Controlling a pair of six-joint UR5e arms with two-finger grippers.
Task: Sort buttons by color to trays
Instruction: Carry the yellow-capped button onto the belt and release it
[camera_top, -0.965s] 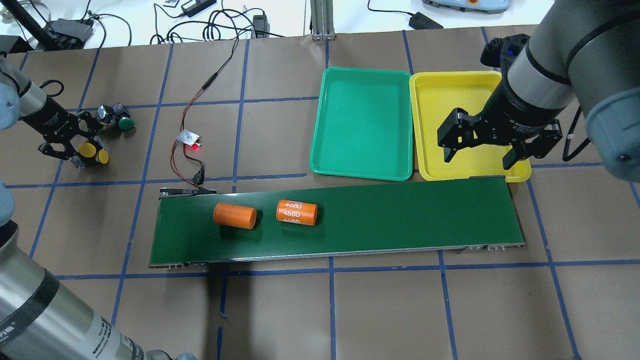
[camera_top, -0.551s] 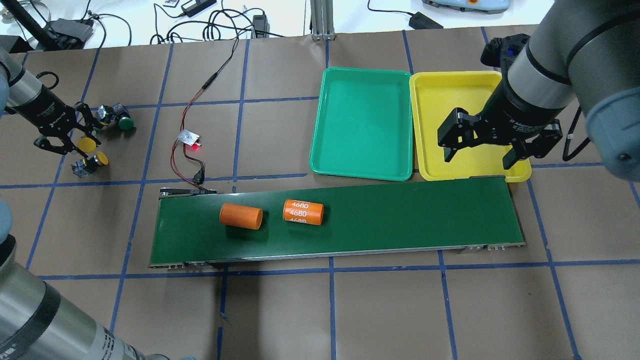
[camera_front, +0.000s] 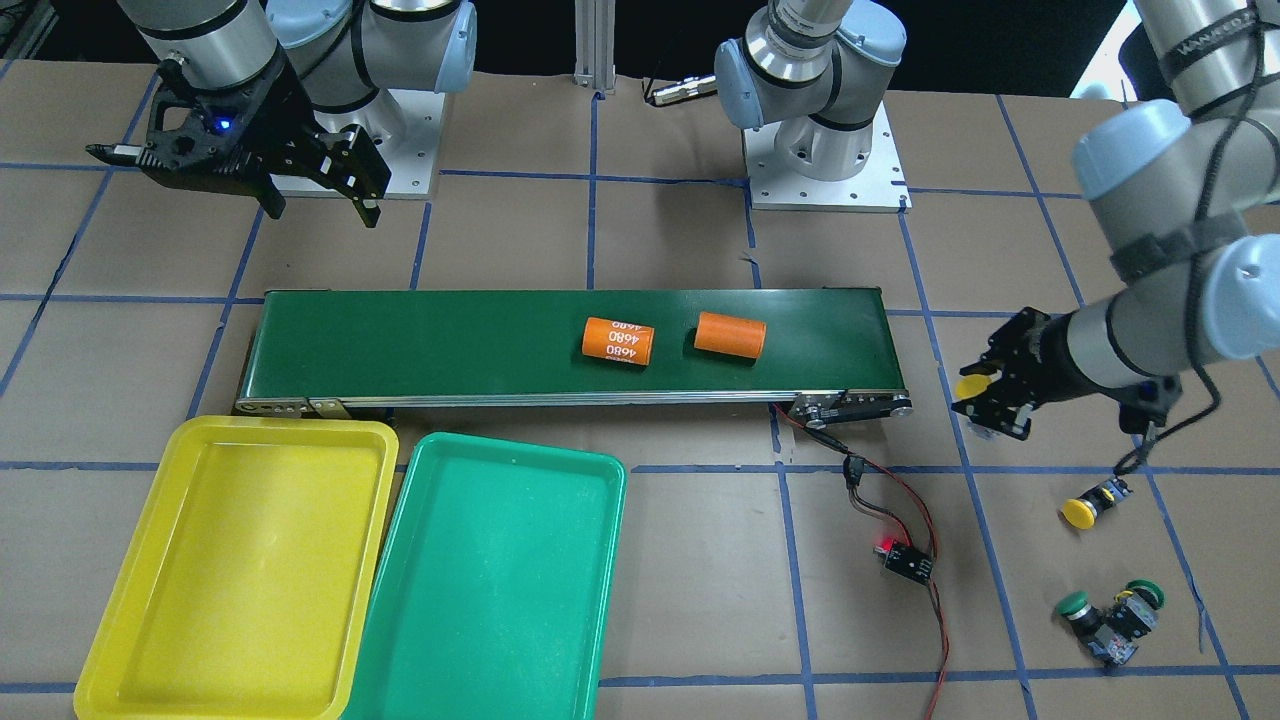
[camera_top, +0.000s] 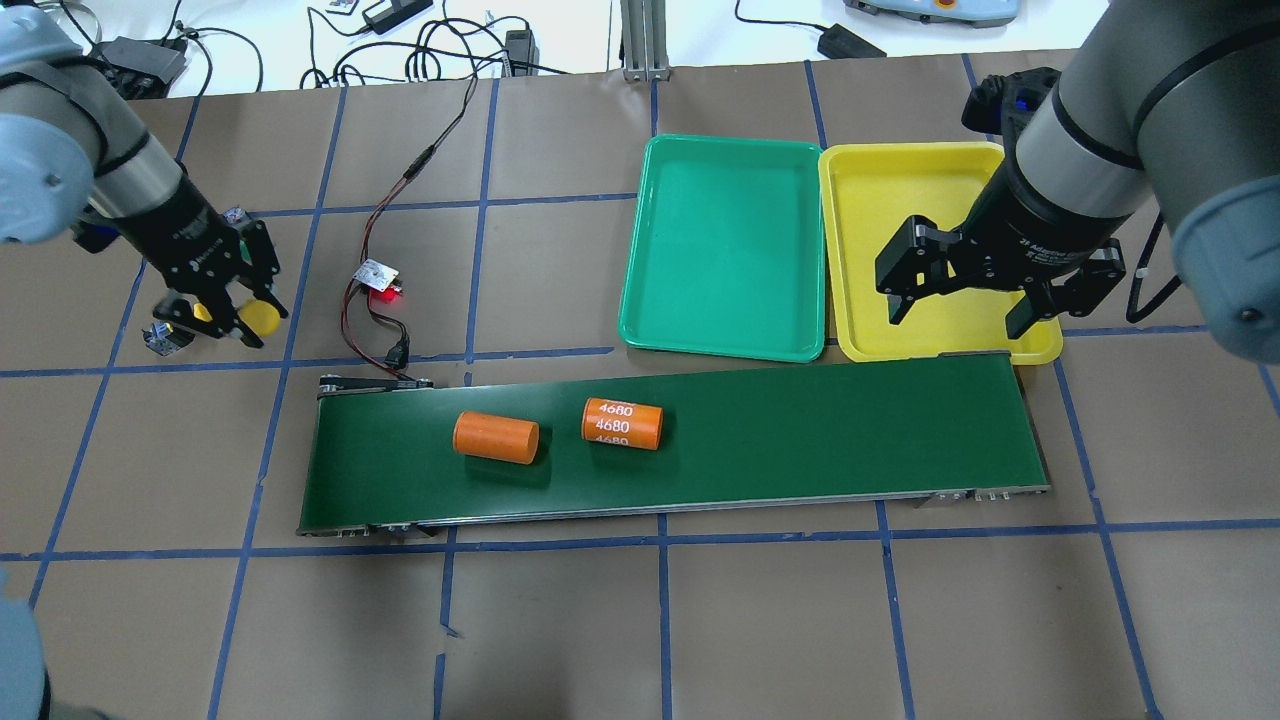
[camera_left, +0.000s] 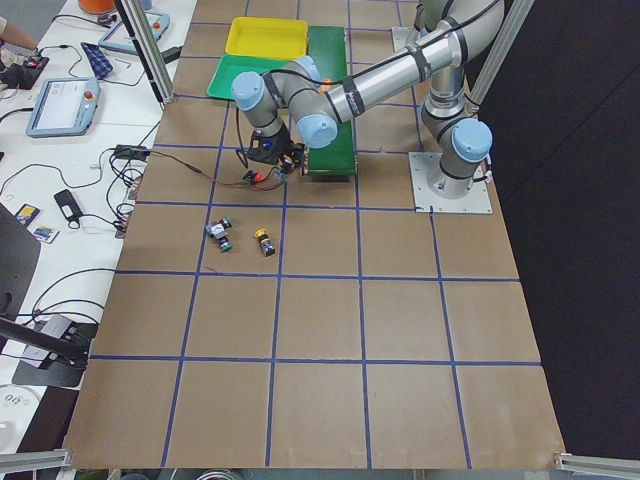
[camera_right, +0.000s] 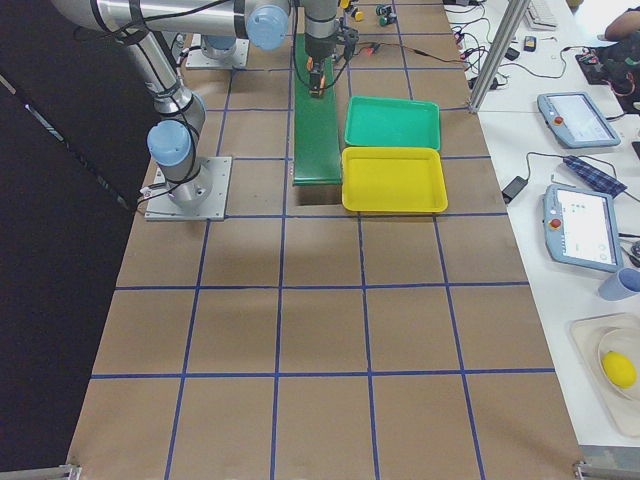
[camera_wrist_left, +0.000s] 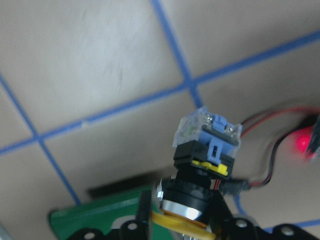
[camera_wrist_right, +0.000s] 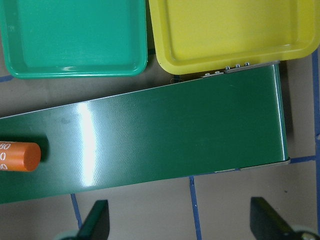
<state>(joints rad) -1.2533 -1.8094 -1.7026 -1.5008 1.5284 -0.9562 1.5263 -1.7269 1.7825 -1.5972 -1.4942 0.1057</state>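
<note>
Currently mid-transport: left gripper (camera_top: 225, 312) fingers pinch a yellow button (camera_top: 258, 318), clear of the worktop, near the conveyor belt (camera_top: 800, 430) end. Right gripper (camera_top: 957, 318) hangs spread by the far end, near the yellow tray (camera_top: 832, 250). Next, probably: set button on belt, release.

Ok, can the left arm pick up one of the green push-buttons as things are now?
Probably not yet: the left gripper is shut on a yellow push-button, so its jaws are full. The two green push-buttons lie uncovered on the table, so the way looks free once it unloads.
</note>
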